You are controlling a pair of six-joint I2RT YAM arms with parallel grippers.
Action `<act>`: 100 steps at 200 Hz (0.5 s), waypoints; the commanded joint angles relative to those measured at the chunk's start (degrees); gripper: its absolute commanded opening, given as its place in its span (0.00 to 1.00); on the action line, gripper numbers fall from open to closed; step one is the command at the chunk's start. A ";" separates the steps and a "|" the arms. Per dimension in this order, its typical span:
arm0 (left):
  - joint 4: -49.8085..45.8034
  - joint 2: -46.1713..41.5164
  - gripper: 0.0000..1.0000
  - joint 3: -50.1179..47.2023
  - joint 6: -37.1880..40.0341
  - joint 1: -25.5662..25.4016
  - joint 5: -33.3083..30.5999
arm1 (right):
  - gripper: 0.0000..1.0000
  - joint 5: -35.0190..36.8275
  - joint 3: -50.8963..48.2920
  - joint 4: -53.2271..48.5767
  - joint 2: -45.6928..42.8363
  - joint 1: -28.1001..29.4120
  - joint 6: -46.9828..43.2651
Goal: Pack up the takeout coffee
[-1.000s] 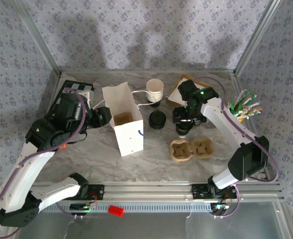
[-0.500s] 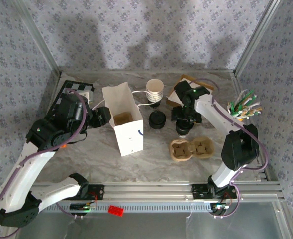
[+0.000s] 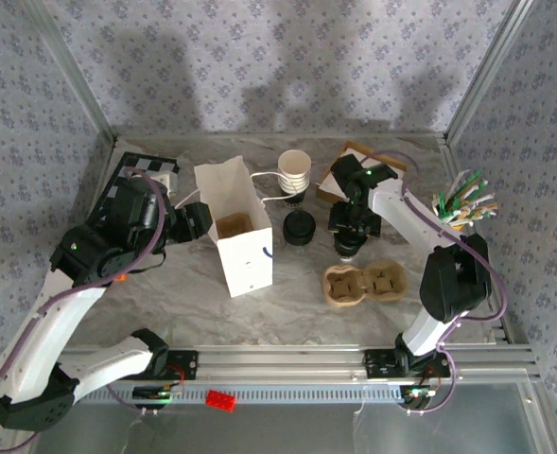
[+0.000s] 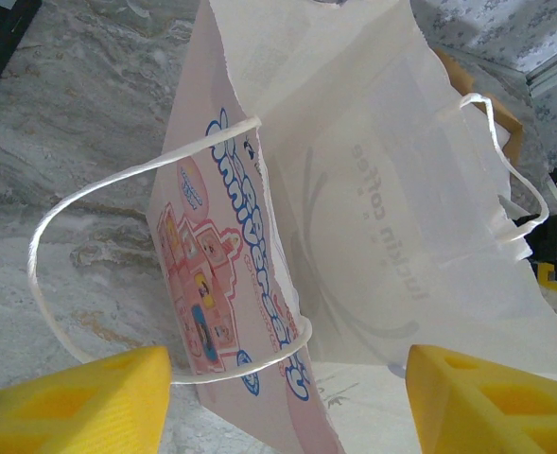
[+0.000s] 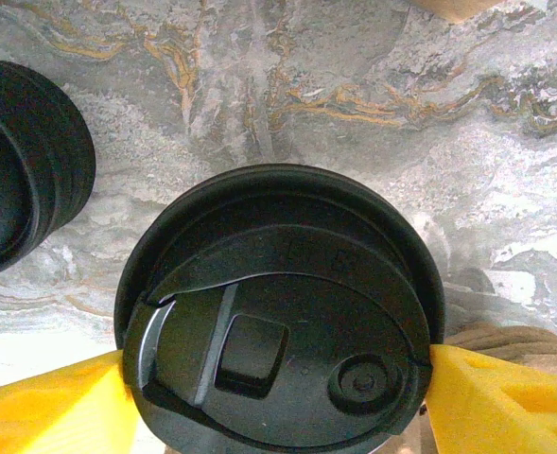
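Near rail: a small red block (image 3: 220,399) lies on the metal rail at the bottom centre of the top view.
Cup carrier: a brown pulp carrier (image 3: 363,284) lies flat on the worktop (image 3: 165,293), lower right of centre, its two wells facing up.
Lidded cup: a cup with a black lid (image 5: 283,312) stands just beyond the carrier. In the right wrist view its sip flap and small round vent face the camera.
Right gripper: it hangs straight over that cup (image 3: 350,227). Its yellow fingers (image 5: 51,402) press the lid's rim from both sides — closed on it.
Second cup: another black-lidded cup (image 3: 299,227) stands between the bag and the gripped cup, touching neither.
Paper bag: the white bag (image 3: 235,227) stands upright left of centre, mouth open, with a brown floor showing inside. The left wrist view shows a pink-and-blue cartoon side panel and reversed "luckin coffee" lettering.
Left gripper: it sits at the bag's left side (image 3: 200,219). Its yellow fingers (image 4: 79,397) stand wide apart in the bottom corners of the left wrist view, clamping nothing — a string handle (image 4: 60,227) arcs near one, and I cannot tell whether it touches.
Paper cup: a cream cup (image 3: 294,170), mouth open, stands at upper centre.
Cardboard: a shallow brown box with a white inside lies upper right of centre, partly behind the right arm.
Sticks: a green-and-white bundle (image 3: 465,200) sits at the right edge.
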 commanded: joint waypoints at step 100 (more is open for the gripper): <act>1.11 -1.98 0.69 -1.14 0.98 1.47 -0.40 | 0.71 4.06 4.15 -3.25 1.96 6.48 22.83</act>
